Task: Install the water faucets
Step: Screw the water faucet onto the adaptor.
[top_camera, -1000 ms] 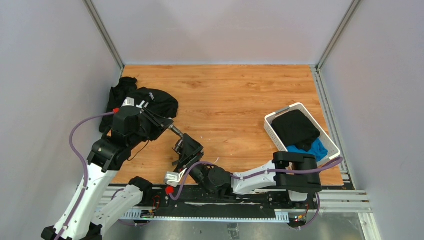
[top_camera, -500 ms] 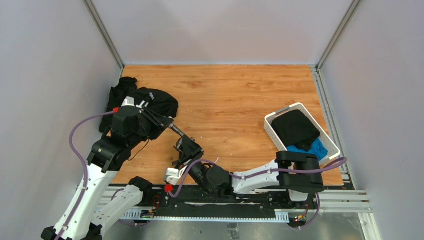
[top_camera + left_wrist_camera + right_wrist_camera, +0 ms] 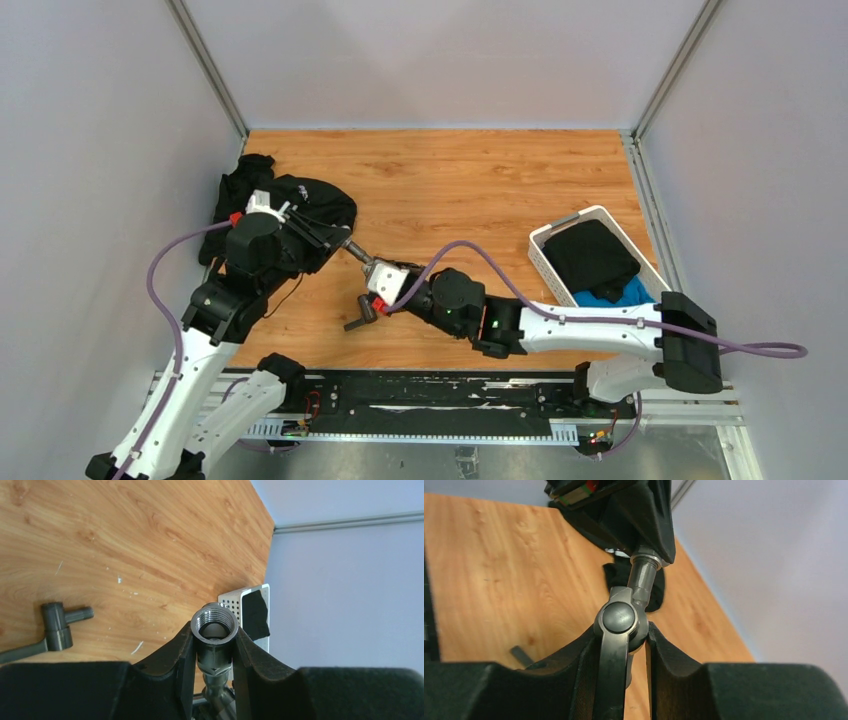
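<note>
Left claw [image 3: 214, 637] and right claw [image 3: 621, 628] both clamp one faucet [image 3: 642, 580] between them.

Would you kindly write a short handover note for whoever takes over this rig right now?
Left gripper: shut on the threaded pipe piece, held above the table.
Right gripper: shut on the valve head at that pipe's other end.
A loose T-shaped piece lies on the table near them.
Done: the two held pieces meet; how tightly, I cannot tell.
Left: finish that joint, fit the loose piece.
</note>
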### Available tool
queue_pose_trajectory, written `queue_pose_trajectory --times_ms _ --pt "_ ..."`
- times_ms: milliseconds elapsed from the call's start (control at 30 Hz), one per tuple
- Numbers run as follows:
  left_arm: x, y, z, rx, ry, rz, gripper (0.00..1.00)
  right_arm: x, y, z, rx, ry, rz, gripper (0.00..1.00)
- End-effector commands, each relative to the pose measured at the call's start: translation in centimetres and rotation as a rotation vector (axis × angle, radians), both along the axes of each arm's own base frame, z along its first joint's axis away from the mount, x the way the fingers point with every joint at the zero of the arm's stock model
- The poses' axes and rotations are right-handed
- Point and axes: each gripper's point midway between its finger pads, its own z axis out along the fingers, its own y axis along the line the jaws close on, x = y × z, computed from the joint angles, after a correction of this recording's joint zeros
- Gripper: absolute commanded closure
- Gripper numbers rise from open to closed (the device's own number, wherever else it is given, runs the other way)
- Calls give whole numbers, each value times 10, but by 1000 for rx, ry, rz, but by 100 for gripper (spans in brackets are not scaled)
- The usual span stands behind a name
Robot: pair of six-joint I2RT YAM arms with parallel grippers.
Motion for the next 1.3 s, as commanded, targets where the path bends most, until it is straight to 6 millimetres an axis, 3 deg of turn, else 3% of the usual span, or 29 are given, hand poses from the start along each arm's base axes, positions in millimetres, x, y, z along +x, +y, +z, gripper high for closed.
queue_pose_trajectory --times_ms 0,167,400,667,800,1000,1067,1200,1267 --pt "6 -11 -6 -15 -70 -58 100 -24 1 -4 89 378 154 100" --pt "13 -27 -6 -84 -178 -120 100 -30 -14 3 262 706 234 100" --pt "16 -27 3 -84 -322 -130 100 -23 -31 18 463 998 366 100" --pt "13 -26 6 -159 -417 -122 100 -12 -28 14 559 1249 426 100" --pt "10 -24 20 -179 -493 -119 100 -3 -24 10 655 1347 485 100" --pt "-5 -12 53 -283 -700 -83 100 4 -19 3 744 1498 635 86" --pt "-10 -5 61 -282 -737 -53 100 5 -18 -1 746 1533 678 77" --pt "-11 1 57 -201 -714 -36 100 6 -17 -12 740 1559 694 31" --pt "-10 2 53 -169 -689 -38 100 6 -18 -17 728 1549 670 24"
